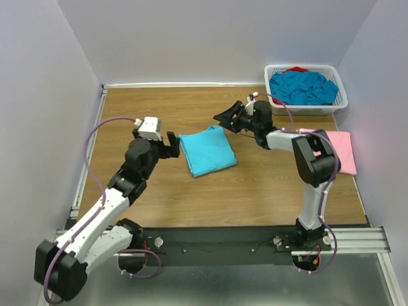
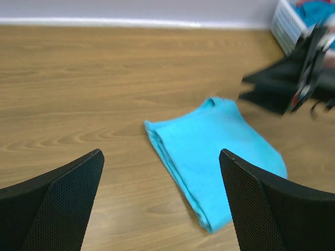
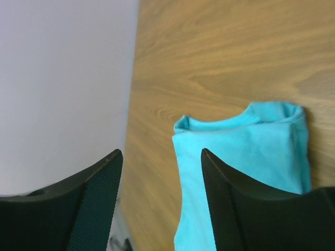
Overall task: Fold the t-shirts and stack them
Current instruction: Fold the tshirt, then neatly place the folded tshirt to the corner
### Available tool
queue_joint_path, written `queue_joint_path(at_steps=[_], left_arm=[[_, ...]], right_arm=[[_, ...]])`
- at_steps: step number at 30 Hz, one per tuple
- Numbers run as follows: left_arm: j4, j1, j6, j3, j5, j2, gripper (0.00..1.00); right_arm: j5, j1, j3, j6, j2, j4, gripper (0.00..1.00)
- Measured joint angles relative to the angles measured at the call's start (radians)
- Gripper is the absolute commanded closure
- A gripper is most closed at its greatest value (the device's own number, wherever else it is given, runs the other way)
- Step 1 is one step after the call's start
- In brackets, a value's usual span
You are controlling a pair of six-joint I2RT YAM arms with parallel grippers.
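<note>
A: State of the left gripper [image 1: 172,145]?
B: Jaws were spread and empty, just beside the left edge of the folded bright turquoise cloth t-shirt [image 1: 207,151].
A: And the right gripper [image 1: 227,117]?
B: Also spread and empty, near the shirt's far right corner.
A: Room to move?
B: Bare brown wooden table [image 1: 159,197] lay all round that shirt. A pale pink cloth t-shirt [image 1: 344,153] lay flat at the right edge. Behind it, in the far right corner, the white lattice plastic basket [image 1: 342,95] held a crumpled heap of turquoise shirts [image 1: 303,88].
</note>
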Motion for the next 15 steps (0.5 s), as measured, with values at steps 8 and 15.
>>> queue_joint_path(at_steps=[8,15], left_arm=[[-0.032,-0.336,0.041,0.203,-0.018,0.331,0.04],[-0.103,-0.54,0.145,0.486,-0.125,0.716,0.22]], right_arm=[[0.201,-0.066,-0.044,-0.322,-0.378,-0.418,0.22],[0.372,-0.222,-0.211,-0.477,-0.505,-0.676,0.17]])
